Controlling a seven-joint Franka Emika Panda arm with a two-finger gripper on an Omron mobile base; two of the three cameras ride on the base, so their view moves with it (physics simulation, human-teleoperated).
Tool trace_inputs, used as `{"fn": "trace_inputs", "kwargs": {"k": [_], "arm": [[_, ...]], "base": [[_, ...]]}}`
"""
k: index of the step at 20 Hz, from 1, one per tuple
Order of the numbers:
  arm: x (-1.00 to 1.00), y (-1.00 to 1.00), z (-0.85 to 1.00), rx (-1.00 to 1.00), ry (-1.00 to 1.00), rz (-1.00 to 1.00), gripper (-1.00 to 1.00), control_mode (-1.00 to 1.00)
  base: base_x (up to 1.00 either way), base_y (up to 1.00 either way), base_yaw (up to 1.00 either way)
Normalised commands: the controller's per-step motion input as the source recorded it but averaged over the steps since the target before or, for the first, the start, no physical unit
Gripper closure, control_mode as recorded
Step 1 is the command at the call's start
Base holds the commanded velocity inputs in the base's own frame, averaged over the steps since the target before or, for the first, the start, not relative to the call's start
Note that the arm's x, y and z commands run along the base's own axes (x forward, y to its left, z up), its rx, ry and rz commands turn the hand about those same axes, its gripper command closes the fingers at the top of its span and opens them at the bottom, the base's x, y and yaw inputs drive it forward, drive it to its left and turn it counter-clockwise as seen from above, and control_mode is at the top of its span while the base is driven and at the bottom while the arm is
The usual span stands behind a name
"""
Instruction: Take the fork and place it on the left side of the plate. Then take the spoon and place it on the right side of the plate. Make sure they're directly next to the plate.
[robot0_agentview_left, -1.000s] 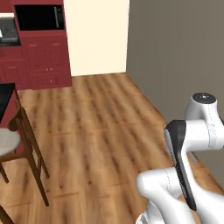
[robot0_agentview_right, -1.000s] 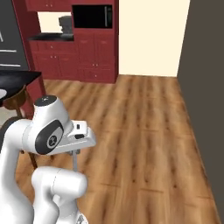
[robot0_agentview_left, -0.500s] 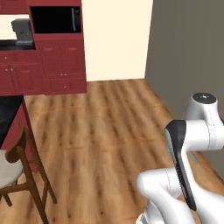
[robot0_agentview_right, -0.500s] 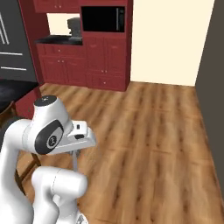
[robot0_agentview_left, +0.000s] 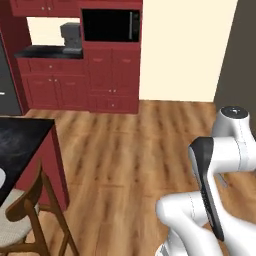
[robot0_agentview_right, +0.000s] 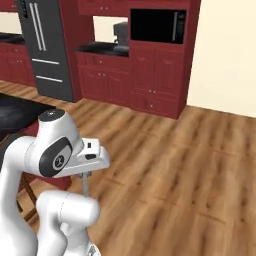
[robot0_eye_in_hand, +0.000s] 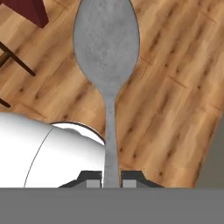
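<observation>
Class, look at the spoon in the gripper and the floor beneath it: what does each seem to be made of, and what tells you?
Spoon: probably metal, matte; uniform grey, faintly speckled. Floor: wood or wood-look planks; brown grain streaks, visible board seams.

Even, bright rendered light, soft faint shadows, no glare, slightly coarse and blurry detail.

Spoon (robot0_eye_in_hand: 107, 48) speckled grey; cabinets (robot0_agentview_left: 112, 75) dark red; floor (robot0_agentview_left: 130, 150) brown wood-grain; microwave (robot0_agentview_right: 157, 26) blk.
</observation>
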Motion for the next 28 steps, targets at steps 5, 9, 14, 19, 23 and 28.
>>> {"fn": "trace_inputs", "kwargs": {"k": [5,9,14,19,23,28], "arm": [[0.00,0.00,0.00,0.00,0.00,0.00,1.00,1.00],[0.00,0.00,0.00,0.00,0.00,0.00,1.00,1.00],[0.00,0.00,0.00,0.00,0.00,0.00,1.00,1.00],[0.00,0.00,0.00,0.00,0.00,0.00,1.00,1.00],[0.00,0.00,0.00,0.00,0.00,0.00,1.00,1.00],[0.00,0.00,0.00,0.00,0.00,0.00,1.00,1.00]], "base": [[1.00,0.00,0.55],[1.00,0.02,0.63],[0.99,0.00,0.68],[1.00,0.00,0.66],[0.89,0.00,0.59],[0.67,0.00,0.59]]}}
